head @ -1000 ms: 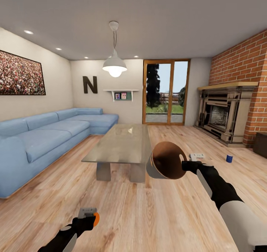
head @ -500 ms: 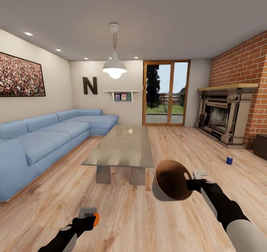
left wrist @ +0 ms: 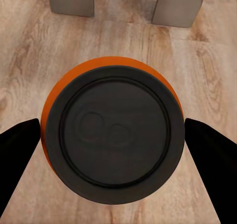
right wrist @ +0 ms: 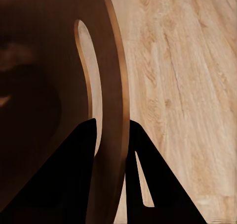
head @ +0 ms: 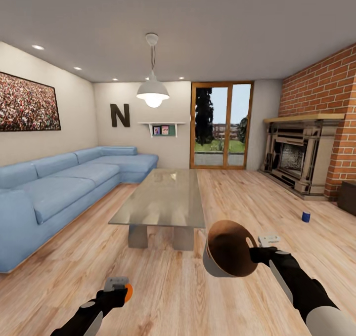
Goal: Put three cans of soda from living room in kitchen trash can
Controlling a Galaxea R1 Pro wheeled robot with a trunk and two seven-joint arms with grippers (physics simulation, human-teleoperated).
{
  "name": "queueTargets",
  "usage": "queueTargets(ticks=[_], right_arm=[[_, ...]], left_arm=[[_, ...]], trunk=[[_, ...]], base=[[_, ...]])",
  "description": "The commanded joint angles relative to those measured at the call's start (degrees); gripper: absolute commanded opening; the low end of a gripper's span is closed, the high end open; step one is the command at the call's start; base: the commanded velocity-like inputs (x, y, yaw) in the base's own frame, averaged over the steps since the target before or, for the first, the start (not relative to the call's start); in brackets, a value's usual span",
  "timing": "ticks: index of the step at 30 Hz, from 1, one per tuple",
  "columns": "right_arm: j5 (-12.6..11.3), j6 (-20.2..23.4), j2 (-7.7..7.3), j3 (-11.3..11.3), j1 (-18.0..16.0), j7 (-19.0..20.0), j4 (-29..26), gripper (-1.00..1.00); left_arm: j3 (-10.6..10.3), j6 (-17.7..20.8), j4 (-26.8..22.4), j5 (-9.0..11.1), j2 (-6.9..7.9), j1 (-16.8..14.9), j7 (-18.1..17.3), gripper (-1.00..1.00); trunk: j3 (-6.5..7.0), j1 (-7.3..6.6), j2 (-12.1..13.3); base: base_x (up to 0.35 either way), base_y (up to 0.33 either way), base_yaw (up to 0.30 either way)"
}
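**Q:** Fingers of the left gripper: what is their state, and why?

**A:** They are closed against opposite sides of the orange can. The can sits directly between them, its dark end disc facing the wrist camera. This is a carrying grip: the can is off the floor and travels with the arm.

**Q:** And the fingers on the right?

**A:** The right gripper pinches the rim wall of the trash can, one finger inside and one outside. Judged from the head view, the bin is tipped so its brown interior faces back toward the robot. Holding it by the rim keeps the mouth unobstructed, which would suit loading cans on the spot.

**Q:** Where is the remaining work relative to those fingers?

**A:** The dark blue can stands upright on the floor, beyond the right fingers and well apart from them, toward the fireplace. The surface lies ahead, between the two arms; nothing on it is discernible. A third can cannot be located.

**Q:** Probable next requirement?

**A:** Likely bringing the orange can over the bin mouth, or approaching the blue one.
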Motion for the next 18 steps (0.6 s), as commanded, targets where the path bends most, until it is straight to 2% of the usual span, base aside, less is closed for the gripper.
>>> queueTargets(ticks=[1, 4, 9, 11, 14, 18], right_arm=[[-0.27, 0.00, -0.01, -0.08, 0.11, 0.36, -0.06, -1.00], [-0.28, -0.01, -0.06, -0.09, 0.55, 0.36, -0.01, -1.00], [1.24, -0.10, -0.02, -0.10, 1.90, 0.29, 0.21, -1.00], [1.66, -0.17, 0.07, -0.08, 2.16, 0.14, 1.42, -1.00], [2.07, -0.31, 0.51, 0.14, 2.37, -0.15, 4.01, -1.00], [2.18, -0.35, 0.76, 0.22, 2.42, -0.22, 4.74, -1.00]], left_arm=[[0.00, -0.01, 0.01, -0.01, 0.00, 0.00, -0.04, -1.00], [0.03, -0.02, 0.01, -0.01, 0.00, 0.00, -0.10, -1.00], [-0.05, 0.39, -0.05, 0.10, 0.06, -0.01, -0.63, -1.00], [-0.03, 0.68, -0.06, 0.18, 0.06, -0.02, -1.29, -1.00], [0.05, 1.68, -0.07, 0.29, 0.01, -0.06, -4.08, -1.00], [0.13, 2.78, -0.10, 0.37, -0.03, -0.09, -5.64, -1.00]], trunk=[[0.19, -0.23, 0.41], [0.73, -0.89, 1.62], [1.63, -1.99, 3.62], [1.99, -2.43, 4.42], [2.53, -3.08, 5.63], [3.25, -3.96, 7.23]], base=[[0.000, 0.000, 0.000], [0.000, 0.000, 0.000], [0.000, 0.000, 0.000], [0.000, 0.000, 0.000], [0.000, 0.000, 0.000], [0.000, 0.000, 0.000]])
